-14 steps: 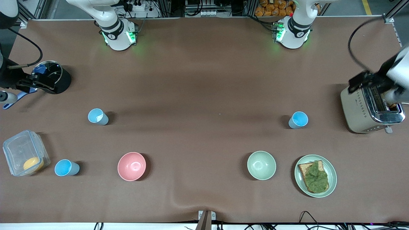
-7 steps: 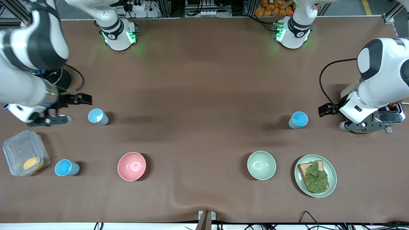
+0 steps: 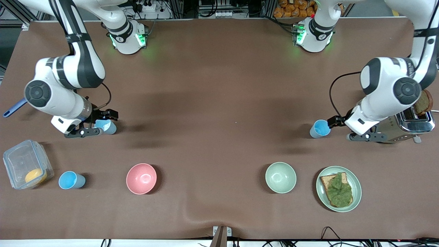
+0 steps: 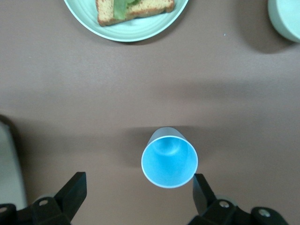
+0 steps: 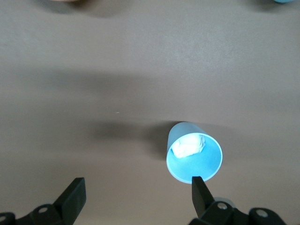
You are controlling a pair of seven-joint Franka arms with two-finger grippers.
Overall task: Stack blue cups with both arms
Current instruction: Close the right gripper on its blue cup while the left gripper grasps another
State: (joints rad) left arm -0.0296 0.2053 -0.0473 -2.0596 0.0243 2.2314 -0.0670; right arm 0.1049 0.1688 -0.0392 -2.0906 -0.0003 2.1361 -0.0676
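Nothing is stacked yet; every cup stands alone on the brown table cover (image 3: 219,103), so I judge the task barely begun.

Nearest the front camera, at my right arm's end, a bright sky-blue plastic tumbler (image 3: 70,180) stands upright just beside a clear plastic box (image 3: 25,168) holding something yellow. In the same row sit a pink round bowl (image 3: 141,178), a pale green round bowl (image 3: 280,177) and a pale green plate (image 3: 355,192) carrying toast topped with greens.

Farther from that camera are the two cups I am reaching for. My right gripper (image 3: 96,125) is still well above a pale blue plastic tumbler (image 3: 108,127); its fingers are spread wide, and in the right wrist view that pale blue tumbler (image 5: 194,153), with something white inside, sits off-centre, close to one finger (image 5: 199,193). My left gripper (image 3: 343,128) is beside another sky-blue plastic tumbler (image 3: 320,129), near a silver toaster (image 3: 398,123); the fingers gape, and the cup (image 4: 169,157) sits well below the fingertips (image 4: 200,187).

Neither cup is gripped. What remains, as I judge it: centre, lower, close, lift one, and nest it into the other.
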